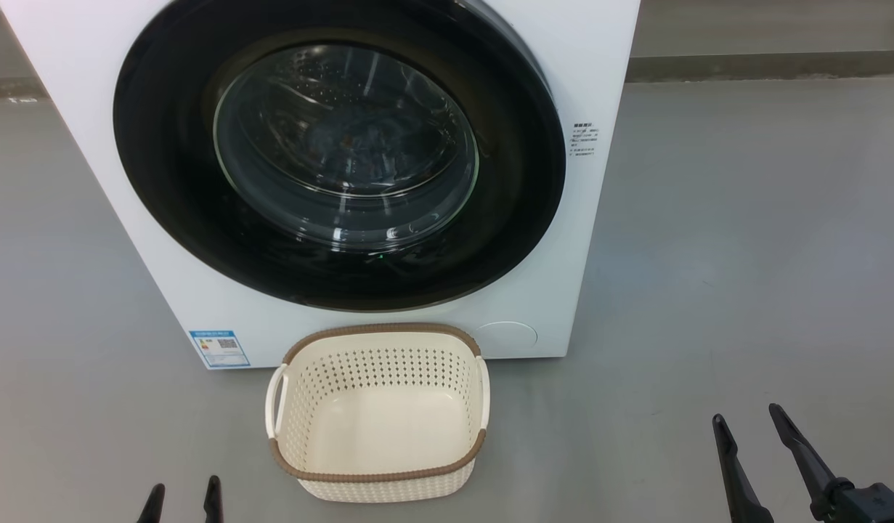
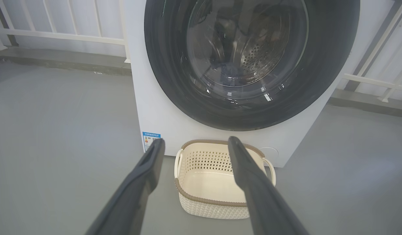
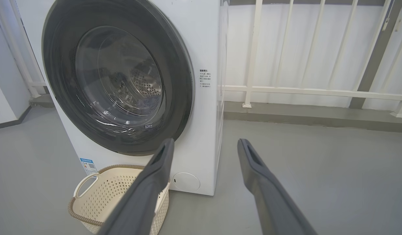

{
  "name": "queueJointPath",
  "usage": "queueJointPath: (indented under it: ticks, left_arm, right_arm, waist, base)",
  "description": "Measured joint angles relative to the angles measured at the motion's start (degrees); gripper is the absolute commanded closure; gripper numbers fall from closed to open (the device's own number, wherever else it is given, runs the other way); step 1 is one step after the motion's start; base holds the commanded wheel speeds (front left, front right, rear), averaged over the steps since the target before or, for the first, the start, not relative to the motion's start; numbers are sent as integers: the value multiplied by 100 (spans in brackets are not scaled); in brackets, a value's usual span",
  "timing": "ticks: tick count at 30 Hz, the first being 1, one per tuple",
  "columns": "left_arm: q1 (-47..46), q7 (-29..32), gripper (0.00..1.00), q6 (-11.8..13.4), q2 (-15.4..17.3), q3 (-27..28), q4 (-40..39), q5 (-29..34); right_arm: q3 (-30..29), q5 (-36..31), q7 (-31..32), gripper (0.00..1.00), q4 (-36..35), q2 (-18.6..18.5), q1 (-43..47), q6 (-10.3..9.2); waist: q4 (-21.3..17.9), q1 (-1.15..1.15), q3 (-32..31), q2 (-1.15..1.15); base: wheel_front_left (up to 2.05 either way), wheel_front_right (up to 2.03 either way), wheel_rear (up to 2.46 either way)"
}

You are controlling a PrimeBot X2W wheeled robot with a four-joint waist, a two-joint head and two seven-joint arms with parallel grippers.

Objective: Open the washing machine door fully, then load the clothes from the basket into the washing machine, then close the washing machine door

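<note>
The washing machine (image 1: 599, 43) stands straight ahead, white and front-loading. The washing machine door (image 1: 163, 181) lies shut flat against its front, glossy black around a bulging glass window. Behind the glass a dim bluish shape, the clothes (image 1: 345, 145), lies in the steel drum. The basket (image 1: 380, 479) sits on the floor just before the machine, cream with a brown rim, with nothing in it. My left gripper (image 1: 184, 495) is open at the lower left, short of the basket. My right gripper (image 1: 746, 416) is open at the lower right, away from the machine.
Grey floor (image 1: 744, 254) spreads on both sides of the machine. A white railing (image 3: 312, 91) with a low grey kerb runs behind it. A blue label sticker (image 1: 219, 348) marks the machine's lower left corner, and a round cap (image 1: 506, 336) sits at its lower right.
</note>
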Motion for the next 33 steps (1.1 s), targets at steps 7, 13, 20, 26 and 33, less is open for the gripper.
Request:
queueJointPath:
  ticks: [7,13,20,26,33]
  left_arm:
    - [44,2,100,2,-56,-36,142,0]
    - [143,64,100,2,-165,-74,382,-208]
    - [133,190,100,2,-165,-62,388,-642]
    - [81,300,100,2,-165,-48,400,-1006]
    - [-7,414,100,2,-165,-32,415,-1439]
  right_arm:
    - [21,0,1,100,194,12,7,2]
    - [33,232,60,100,481,76,5,2]
    - [33,728,170,100,542,77,-1,2]
    - [32,1144,261,100,606,77,-24,2]
    - [30,1612,365,100,667,78,-66,2]
  waist:
    - [0,0,6,0]
    - [-6,6,13,0]
    - [-15,2,31,0]
    - [-23,1,48,0]
    - [-32,0,64,0]
  base:
    - [0,0,0]
    - [0,0,0]
    - [0,0,0]
    - [0,0,0]
    - [0,0,0]
